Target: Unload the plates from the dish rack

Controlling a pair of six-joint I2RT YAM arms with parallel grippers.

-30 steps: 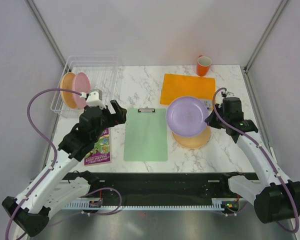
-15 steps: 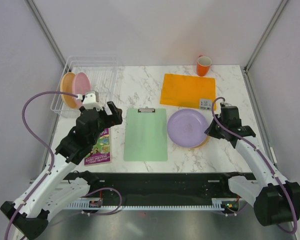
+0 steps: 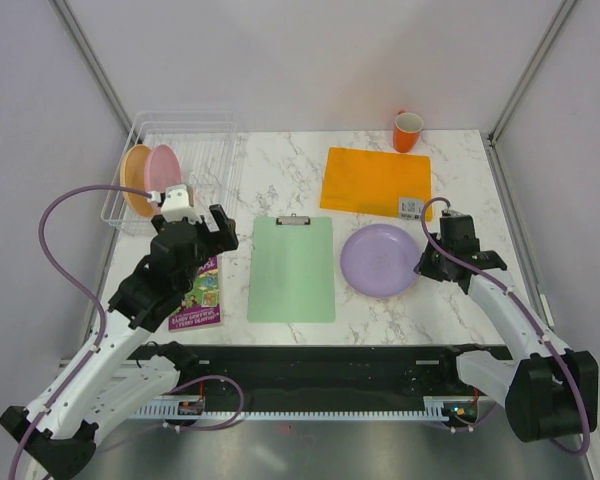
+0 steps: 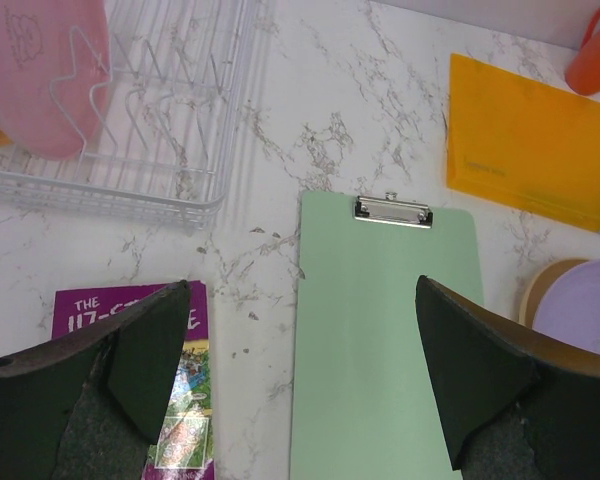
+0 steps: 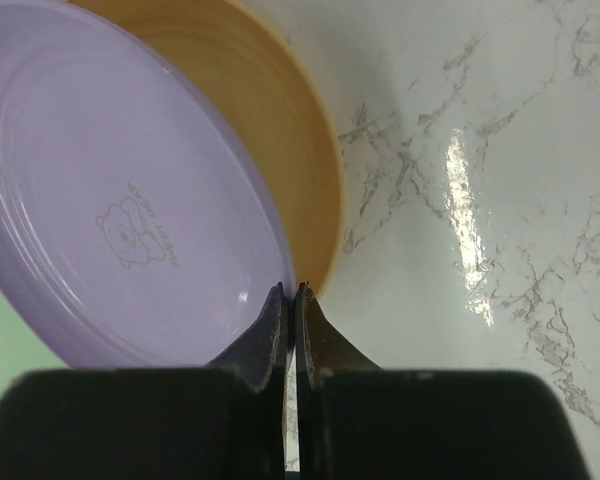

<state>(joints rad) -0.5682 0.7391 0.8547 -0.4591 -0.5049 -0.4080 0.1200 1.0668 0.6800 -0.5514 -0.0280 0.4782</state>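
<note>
At right, your right gripper, clamped on the round lilac plastic plate, may drag it if withdrawn unopened; left gripper gapes.

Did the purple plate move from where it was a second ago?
Yes. The purple plate came down and shifted toward the arms: it overlapped the orange folder before, now it sits clear of it.
</note>
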